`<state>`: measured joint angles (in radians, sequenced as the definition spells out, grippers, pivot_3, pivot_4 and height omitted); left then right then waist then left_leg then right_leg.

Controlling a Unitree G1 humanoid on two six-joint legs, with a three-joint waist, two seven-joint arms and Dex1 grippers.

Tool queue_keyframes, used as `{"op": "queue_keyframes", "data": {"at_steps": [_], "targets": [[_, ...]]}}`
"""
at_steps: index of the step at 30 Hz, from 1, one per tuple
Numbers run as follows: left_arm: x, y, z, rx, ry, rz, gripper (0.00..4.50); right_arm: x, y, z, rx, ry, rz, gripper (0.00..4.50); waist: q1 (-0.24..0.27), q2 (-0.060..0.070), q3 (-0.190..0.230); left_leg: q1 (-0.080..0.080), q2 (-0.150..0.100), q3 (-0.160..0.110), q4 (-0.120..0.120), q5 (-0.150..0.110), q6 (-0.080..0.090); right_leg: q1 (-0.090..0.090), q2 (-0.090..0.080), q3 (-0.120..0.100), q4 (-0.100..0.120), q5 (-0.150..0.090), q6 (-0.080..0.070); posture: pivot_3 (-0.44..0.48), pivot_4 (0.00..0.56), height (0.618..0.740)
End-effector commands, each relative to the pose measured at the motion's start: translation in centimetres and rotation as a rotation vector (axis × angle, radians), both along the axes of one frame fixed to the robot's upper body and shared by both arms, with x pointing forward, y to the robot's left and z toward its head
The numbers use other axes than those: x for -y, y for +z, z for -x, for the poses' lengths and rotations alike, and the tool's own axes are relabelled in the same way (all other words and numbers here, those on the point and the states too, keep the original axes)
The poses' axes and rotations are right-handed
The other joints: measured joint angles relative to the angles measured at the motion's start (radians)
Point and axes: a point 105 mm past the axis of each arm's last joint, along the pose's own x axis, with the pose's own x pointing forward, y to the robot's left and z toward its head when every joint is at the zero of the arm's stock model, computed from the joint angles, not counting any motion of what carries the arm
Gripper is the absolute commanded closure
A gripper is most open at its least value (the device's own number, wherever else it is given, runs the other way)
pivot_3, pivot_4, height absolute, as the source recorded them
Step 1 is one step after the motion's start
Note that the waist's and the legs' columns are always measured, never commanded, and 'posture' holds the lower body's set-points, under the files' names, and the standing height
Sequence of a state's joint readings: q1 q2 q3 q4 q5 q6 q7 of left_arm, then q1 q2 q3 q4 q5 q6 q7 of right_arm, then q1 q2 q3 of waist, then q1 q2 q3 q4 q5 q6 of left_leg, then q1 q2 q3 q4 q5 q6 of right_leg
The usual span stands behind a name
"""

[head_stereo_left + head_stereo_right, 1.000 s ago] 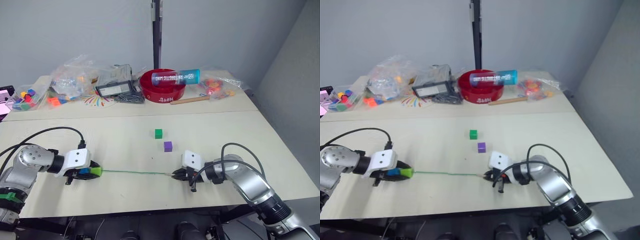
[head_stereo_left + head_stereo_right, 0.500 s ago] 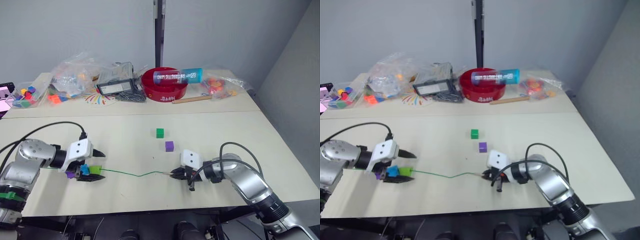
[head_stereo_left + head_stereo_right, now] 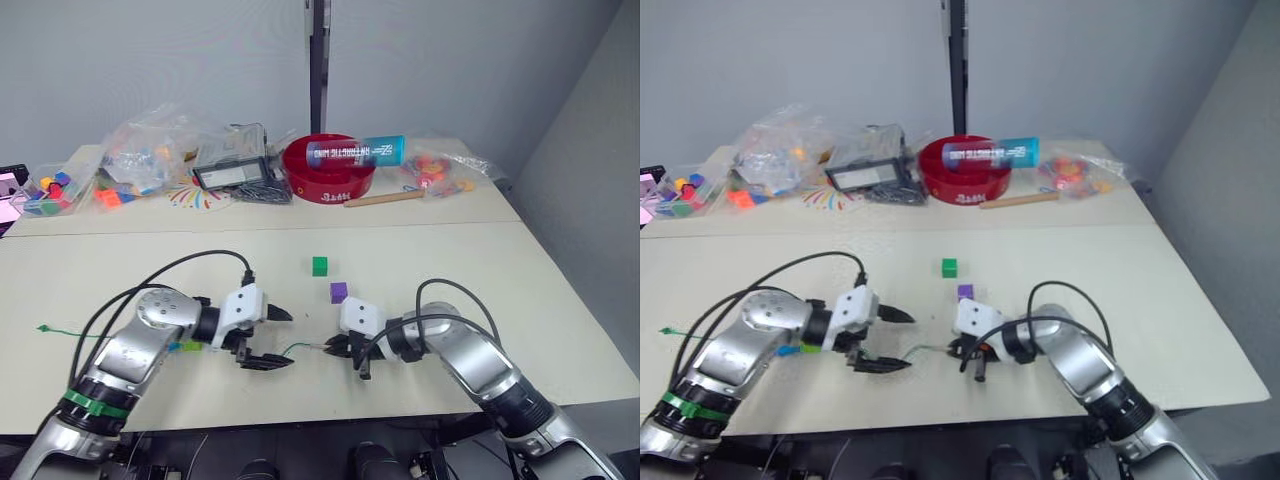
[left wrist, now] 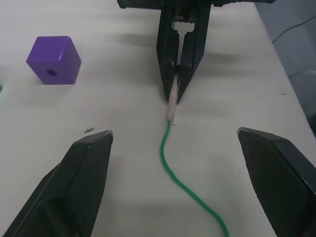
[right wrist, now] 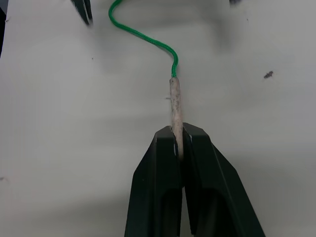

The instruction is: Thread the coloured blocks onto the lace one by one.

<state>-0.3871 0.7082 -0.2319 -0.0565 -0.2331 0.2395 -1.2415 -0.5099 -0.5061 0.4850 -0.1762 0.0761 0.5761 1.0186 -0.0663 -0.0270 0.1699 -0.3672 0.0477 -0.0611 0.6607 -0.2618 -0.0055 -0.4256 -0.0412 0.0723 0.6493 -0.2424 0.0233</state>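
The lace (image 4: 174, 163) is lying on the tabletop (image 3: 560, 290) near the front edge, and its pale stiff tip (image 5: 175, 101) is pinched tight between the two black fingers of the right gripper (image 5: 179, 148), which are closed right down on it with most of the tip sticking out past them. From there the green string is seen curling back across the surface toward the left gripper (image 3: 272, 338), whose fingers are spread wide with nothing between them, one on either side of the string and not touching it. Further along toward the left edge, a light green block (image 3: 188, 346) and a bit of blue can be made out tucked just behind the left arm, and a small green knotted end (image 3: 44, 328) sits well apart near the left edge. Two loose blocks are still sitting free around the middle of the tabletop: a purple block (image 3: 338, 291) just beside the right gripper, hole facing sideways, and a dark green block (image 3: 319, 265) a little further back from it. Along the back edge a red bowl (image 3: 300, 165) with a blue tube (image 3: 357, 153) laid across it and some clear bags of toy pieces (image 3: 150, 150) are piled up.
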Motion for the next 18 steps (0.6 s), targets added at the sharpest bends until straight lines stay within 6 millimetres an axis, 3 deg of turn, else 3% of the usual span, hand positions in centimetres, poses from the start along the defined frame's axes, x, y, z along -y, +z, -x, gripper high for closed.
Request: {"op": "queue_keyframes", "data": {"at_steps": [1, 7, 10, 18], "targets": [[0.7, -0.3, -0.5, 0.051, -0.008, -0.013, 0.25, -0.4, 0.0, 0.0, 0.006, 0.003, 0.009, 4.5, 0.0, 0.0, 0.0, 0.0, 0.0, 0.0, 0.0, 0.0, 0.0, 0.0, 0.0, 0.0, 0.0, 0.0, 0.0, 0.0, 0.15, 0.731], [2.0, -1.6, -1.3, 0.058, -0.005, 0.005, 0.25, -0.4, 0.1, 0.0, 0.006, 0.002, 0.013, 4.5, 0.004, 0.0, 0.0, 0.0, 0.0, 0.0, 0.0, 0.0, 0.0, 0.0, 0.0, 0.0, 0.0, 0.0, 0.0, 0.0, 0.15, 0.731], [2.4, -1.5, -1.5, 0.056, -0.005, 0.023, 1.07, -0.3, 0.0, 0.0, 0.004, 0.003, 0.015, 4.5, 0.004, 0.0, 0.0, 0.0, 0.0, 0.0, 0.0, 0.0, 0.0, 0.0, 0.0, 0.0, 0.0, 0.0, 0.0, 0.0, 0.15, 0.731], [2.4, -1.4, -1.4, 0.05, -0.007, 0.029, 3.76, -0.3, 0.0, 0.1, 0.001, 0.002, 0.017, 4.5, 0.005, 0.0, 0.0, 0.0, 0.0, 0.0, 0.0, 0.0, 0.0, 0.0, 0.0, 0.0, 0.0, 0.0, 0.0, 0.0, 0.15, 0.731]]}}
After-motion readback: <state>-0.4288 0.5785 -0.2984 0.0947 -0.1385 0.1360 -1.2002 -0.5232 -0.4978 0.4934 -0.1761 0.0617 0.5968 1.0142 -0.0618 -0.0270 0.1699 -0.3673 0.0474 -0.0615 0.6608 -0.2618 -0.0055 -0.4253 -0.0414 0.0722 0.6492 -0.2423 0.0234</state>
